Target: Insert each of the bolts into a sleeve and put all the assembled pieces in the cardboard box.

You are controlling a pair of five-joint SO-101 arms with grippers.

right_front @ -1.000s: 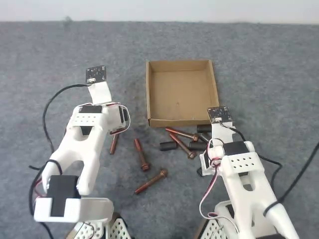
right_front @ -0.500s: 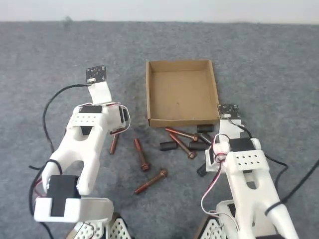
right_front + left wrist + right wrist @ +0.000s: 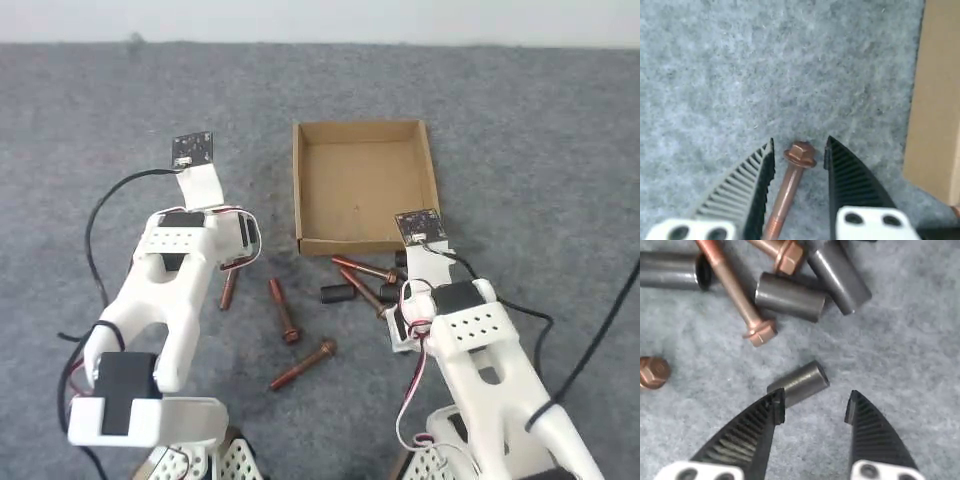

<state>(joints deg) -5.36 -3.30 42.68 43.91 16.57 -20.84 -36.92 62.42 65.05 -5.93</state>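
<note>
The left gripper (image 3: 800, 142) stands open astride a coppery hex-head bolt (image 3: 790, 185). The right gripper (image 3: 816, 396) is open over a short dark sleeve (image 3: 800, 384).

bolt (image 3: 790, 185) shank cut off, sleeve (image 3: 802, 382) end hidden

Coppery metal bolts (image 3: 735, 295), rough grey carpet (image 3: 540, 130)
</note>
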